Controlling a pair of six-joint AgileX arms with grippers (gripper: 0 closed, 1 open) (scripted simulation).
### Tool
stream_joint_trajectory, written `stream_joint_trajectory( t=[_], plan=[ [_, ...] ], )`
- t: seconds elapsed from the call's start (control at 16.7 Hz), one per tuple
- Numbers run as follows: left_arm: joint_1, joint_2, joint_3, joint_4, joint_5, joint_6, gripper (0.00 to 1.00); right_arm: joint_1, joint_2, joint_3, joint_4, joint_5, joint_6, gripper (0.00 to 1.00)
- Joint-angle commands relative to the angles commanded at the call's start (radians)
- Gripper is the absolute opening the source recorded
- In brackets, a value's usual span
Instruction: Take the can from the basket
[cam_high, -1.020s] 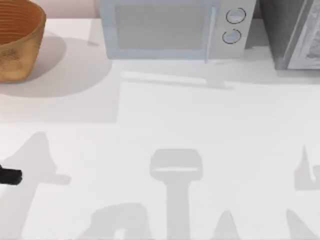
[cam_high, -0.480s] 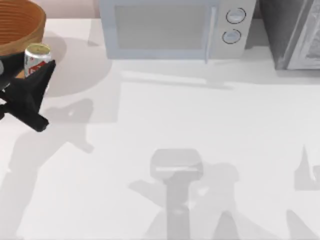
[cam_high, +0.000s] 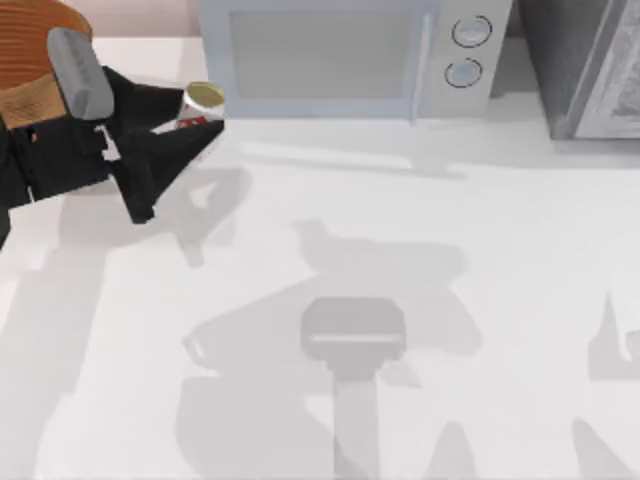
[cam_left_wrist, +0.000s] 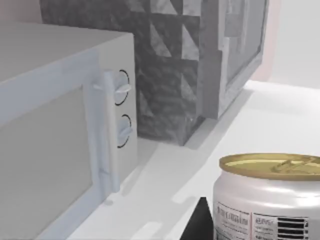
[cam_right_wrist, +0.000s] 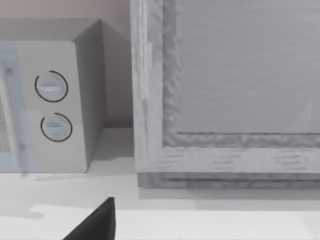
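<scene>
The can (cam_high: 205, 97), small with a tan-gold top and a red mark on its whitish side, hangs above the table just left of the microwave's front corner. My left gripper (cam_high: 190, 118) is shut on the can, one black finger on each side of it. In the left wrist view the can (cam_left_wrist: 270, 197) fills the near corner, with a dark fingertip (cam_left_wrist: 199, 222) beside it. The tan-orange basket (cam_high: 30, 40) stands at the far left corner, largely covered by my left arm. A dark edge of my right gripper (cam_right_wrist: 97, 222) shows in the right wrist view.
A grey-white microwave (cam_high: 345, 55) with two round knobs stands along the back edge. To its right rises a grey textured cabinet (cam_high: 590, 65). White table (cam_high: 420, 260) stretches open across the middle and front.
My left arm went from the front left up to the basket, took hold of the can, and has carried it rightward, out past the basket's rim toward the microwave.
</scene>
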Motion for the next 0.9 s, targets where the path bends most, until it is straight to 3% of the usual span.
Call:
stream_joint_trajectory(
  t=[0.24, 0.48, 0.66, 0.9],
  plan=[
    [-0.014, 0.343, 0.145, 0.177, 0.211, 0.021, 0.0, 0.0, 0.0, 0.0, 0.0, 0.0, 0.0, 1.0],
    [-0.023, 0.587, 0.248, 0.302, 0.361, 0.036, 0.0, 0.0, 0.0, 0.0, 0.0, 0.0, 0.0, 1.0],
    [-0.026, 0.675, 0.285, 0.347, 0.415, 0.041, 0.0, 0.0, 0.0, 0.0, 0.0, 0.0, 0.0, 1.0],
    [-0.027, 0.685, 0.289, 0.352, 0.42, 0.042, 0.0, 0.0, 0.0, 0.0, 0.0, 0.0, 0.0, 1.0]
  ],
)
